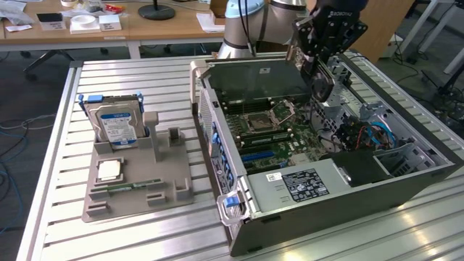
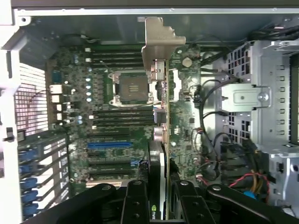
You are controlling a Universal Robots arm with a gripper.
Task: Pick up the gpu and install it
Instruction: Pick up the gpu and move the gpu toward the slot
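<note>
A slatted metal table [image 1: 130,239] stands on dark floor [image 1: 18,185] crossed by cables [image 1: 10,129]; behind it, a wooden desk [image 1: 163,30] holds white boxes [image 1: 86,23].

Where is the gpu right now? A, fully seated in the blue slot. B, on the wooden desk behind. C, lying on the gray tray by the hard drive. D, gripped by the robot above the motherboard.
D: the gripper has its jaws shut on the gpu, which hangs edge-on over the motherboard inside the open case.
</note>
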